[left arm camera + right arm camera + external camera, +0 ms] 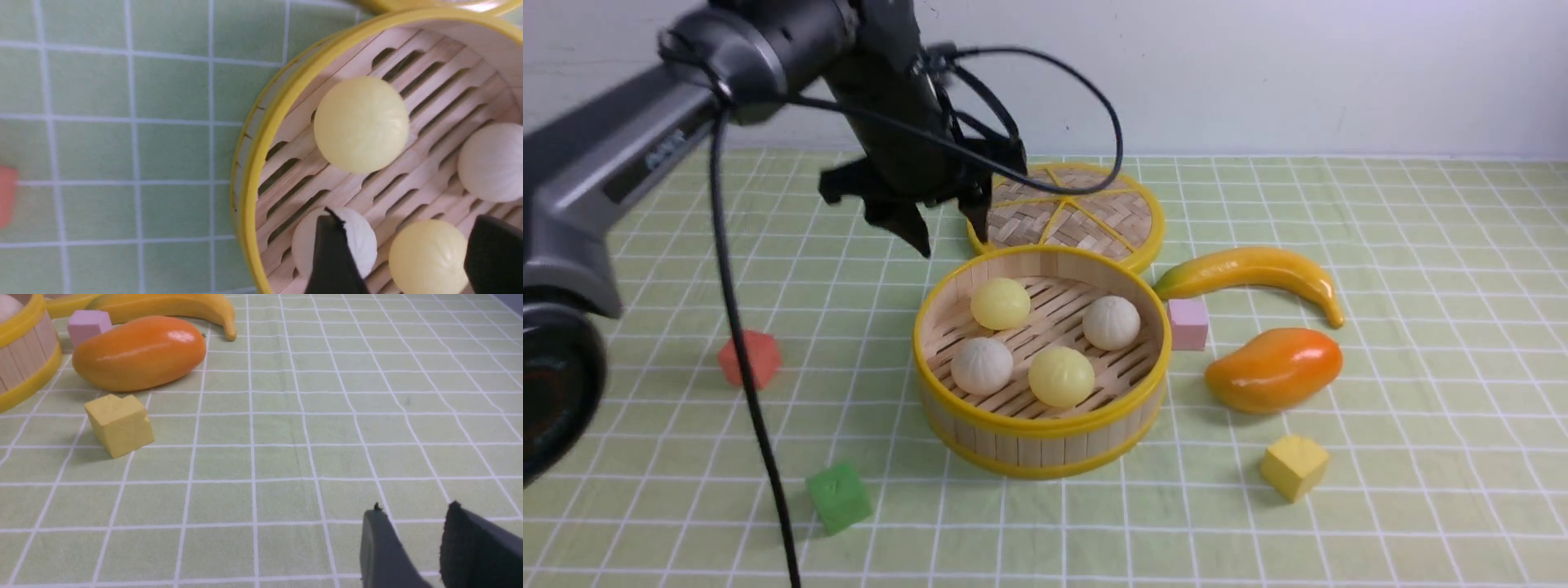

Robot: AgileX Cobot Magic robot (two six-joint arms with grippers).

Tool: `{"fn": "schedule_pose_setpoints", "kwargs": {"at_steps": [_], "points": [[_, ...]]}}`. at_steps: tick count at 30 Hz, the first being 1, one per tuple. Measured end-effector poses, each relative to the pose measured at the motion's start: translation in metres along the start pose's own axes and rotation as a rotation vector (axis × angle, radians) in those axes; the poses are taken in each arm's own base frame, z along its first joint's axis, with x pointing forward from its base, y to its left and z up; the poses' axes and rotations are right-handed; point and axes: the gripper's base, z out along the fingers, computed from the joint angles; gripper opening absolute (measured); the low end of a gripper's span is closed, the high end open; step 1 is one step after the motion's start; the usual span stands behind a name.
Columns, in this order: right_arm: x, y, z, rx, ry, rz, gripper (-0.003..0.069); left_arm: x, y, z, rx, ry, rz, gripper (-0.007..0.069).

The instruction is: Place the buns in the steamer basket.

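Nearest the camera on the table [1421,327], a green cube [838,496] and a yellow cube [1294,465] sit on the checked cloth, the green one well below the left hand [947,220]. The right hand [412,522] shows only in its own wrist view, low over bare cloth with its jaws partly apart and nothing between them; the yellow cube and an orange mango [1274,369] lie well ahead of it. The steamer basket [1042,437] stands just under and in front of the left hand, and all four buns [1061,376] rest on its slatted floor, two pale yellow and two off-white, none touching. The left hand hangs above the basket's far rim with its jaws spread wide and empty; in its wrist view the fingers [333,257] frame the near yellow bun without touching it. A red cube [751,358], pink cube [1188,322], banana [1258,273] and woven lid [1066,214] lie farther off.
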Motion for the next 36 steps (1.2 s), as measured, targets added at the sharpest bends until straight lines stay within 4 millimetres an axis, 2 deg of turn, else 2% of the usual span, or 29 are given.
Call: {"fn": "schedule_pose_setpoints", "kwargs": {"at_steps": [1, 2, 3, 4, 6, 8, 9, 10, 11, 12, 14, 15, 16, 17, 18, 19, 20, 21, 23, 24, 25, 27, 30, 36], "points": [[0.000, 0.000, 0.000, 0.000, 0.000, 0.000, 0.0228, -0.001, 0.000, -0.037, 0.008, -0.072, 0.025, 0.0423], [0.000, 0.000, 0.000, 0.000, 0.000, 0.000, 0.0228, 0.000, 0.001, -0.042, 0.005, -0.081, 0.029, 0.0422], [0.000, 0.000, 0.000, 0.000, 0.000, 0.000, 0.0228, 0.004, 0.002, -0.083, 0.021, -0.153, 0.040, 0.0411], [0.000, 0.000, 0.000, 0.000, 0.000, 0.000, 0.0230, 0.011, 0.004, -0.114, 0.036, -0.205, 0.045, 0.0398], [0.000, 0.000, 0.000, 0.000, 0.000, 0.000, 0.0232, 0.032, 0.011, -0.178, 0.075, -0.308, 0.051, 0.0362], [0.000, 0.000, 0.000, 0.000, 0.000, 0.000, 0.0232, 0.066, 0.022, -0.240, 0.120, -0.406, 0.054, 0.0310], [0.000, 0.000, 0.000, 0.000, 0.000, 0.000, 0.0232, 0.074, 0.024, -0.253, 0.130, -0.433, 0.054, 0.0304], [0.000, 0.000, 0.000, 0.000, 0.000, 0.000, 0.0232, 0.111, 0.038, -0.294, 0.158, -0.503, 0.056, 0.0258], [0.000, 0.000, 0.000, 0.000, 0.000, 0.000, 0.0232, 0.138, 0.048, -0.315, 0.180, -0.539, 0.056, 0.0227], [0.000, 0.000, 0.000, 0.000, 0.000, 0.000, 0.0232, 0.161, 0.057, -0.324, 0.185, -0.552, 0.055, 0.0204], [0.000, 0.000, 0.000, 0.000, 0.000, 0.000, 0.0235, 0.222, 0.082, -0.343, 0.217, -0.605, 0.029, 0.0151], [0.000, 0.000, 0.000, 0.000, 0.000, 0.000, 0.0235, 0.229, 0.085, -0.349, 0.227, -0.627, 0.025, 0.0146], [0.000, 0.000, 0.000, 0.000, 0.000, 0.000, 0.0237, 0.279, 0.105, -0.352, 0.265, -0.682, -0.009, 0.0112], [0.000, 0.000, 0.000, 0.000, 0.000, 0.000, 0.0237, 0.306, 0.117, -0.346, 0.289, -0.707, -0.034, 0.0095], [0.000, 0.000, 0.000, 0.000, 0.000, 0.000, 0.0237, 0.328, 0.127, -0.329, 0.296, -0.696, -0.064, 0.0082], [0.000, 0.000, 0.000, 0.000, 0.000, 0.000, 0.0237, 0.332, 0.129, -0.326, 0.298, -0.695, -0.070, 0.0080], [0.000, 0.000, 0.000, 0.000, 0.000, 0.000, 0.0238, 0.357, 0.141, -0.301, 0.297, -0.671, -0.118, 0.0067], [0.000, 0.000, 0.000, 0.000, 0.000, 0.000, 0.0238, 0.357, 0.141, -0.296, 0.290, -0.656, -0.119, 0.0067], [0.000, 0.000, 0.000, 0.000, 0.000, 0.000, 0.0238, 0.373, 0.148, -0.256, 0.275, -0.586, -0.150, 0.0064], [0.000, 0.000, 0.000, 0.000, 0.000, 0.000, 0.0238, 0.374, 0.149, -0.254, 0.277, -0.587, -0.151, 0.0064], [0.000, 0.000, 0.000, 0.000, 0.000, 0.000, 0.0238, 0.381, 0.153, -0.243, 0.284, -0.608, -0.154, 0.0064], [0.000, 0.000, 0.000, 0.000, 0.000, 0.000, 0.0238, 0.385, 0.155, -0.241, 0.293, -0.635, -0.153, 0.0064], [0.000, 0.000, 0.000, 0.000, 0.000, 0.001, 0.0239, 0.403, 0.167, -0.237, 0.277, -0.727, -0.147, 0.0067], [0.000, 0.000, 0.000, 0.000, 0.001, 0.001, 0.0239, 0.412, 0.177, -0.220, 0.163, -0.617, -0.157, 0.0069]]}}
